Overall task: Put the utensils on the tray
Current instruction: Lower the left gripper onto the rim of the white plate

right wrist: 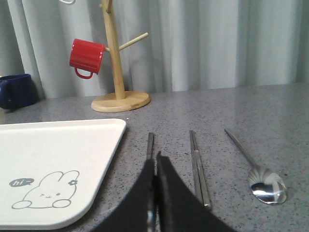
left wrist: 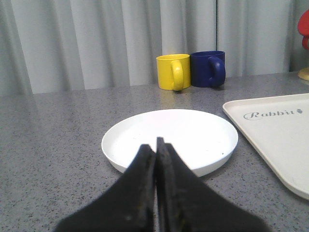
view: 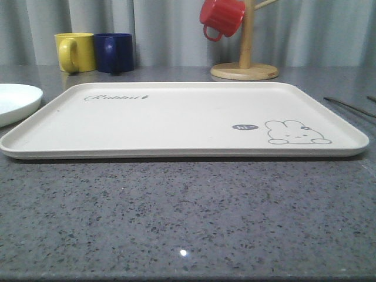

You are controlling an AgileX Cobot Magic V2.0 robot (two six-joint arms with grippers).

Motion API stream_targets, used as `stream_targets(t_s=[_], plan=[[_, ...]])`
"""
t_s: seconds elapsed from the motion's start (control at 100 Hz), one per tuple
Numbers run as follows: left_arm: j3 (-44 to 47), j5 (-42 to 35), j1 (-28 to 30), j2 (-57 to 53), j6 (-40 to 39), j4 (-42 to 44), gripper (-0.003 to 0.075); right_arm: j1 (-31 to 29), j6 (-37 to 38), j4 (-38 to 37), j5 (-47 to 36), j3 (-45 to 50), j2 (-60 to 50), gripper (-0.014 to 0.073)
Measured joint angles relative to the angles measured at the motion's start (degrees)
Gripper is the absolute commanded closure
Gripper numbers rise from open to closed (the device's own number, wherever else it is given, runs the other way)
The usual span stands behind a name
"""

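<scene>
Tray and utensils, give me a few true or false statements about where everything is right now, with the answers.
1. The tray has nothing lying on it. True.
2. The spoon lies on the white plate. False: it lies on the table, beside the chopsticks.
3. The red mug hangs on the wooden mug tree. True.
4. The left gripper is wide open. False: its fingers are shut.
5. The yellow mug stands on the tray. False: it stands on the table next to the blue mug.
</scene>
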Motion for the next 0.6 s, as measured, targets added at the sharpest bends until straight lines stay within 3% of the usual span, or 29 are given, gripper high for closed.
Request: stream_targets(t_s=[0.49,0.6], plan=[[0.0,0.0,0.0,0.0,0.0,-0.2,0.0739,0.0,0.0,0.0,0.0,0.0,0.0,0.0662],[-1.2,3.9,0.0,0.0,0.0,-2.3,0.0739,0.0,0.0,0.0,0.0,0.0,0.0,0.0662]])
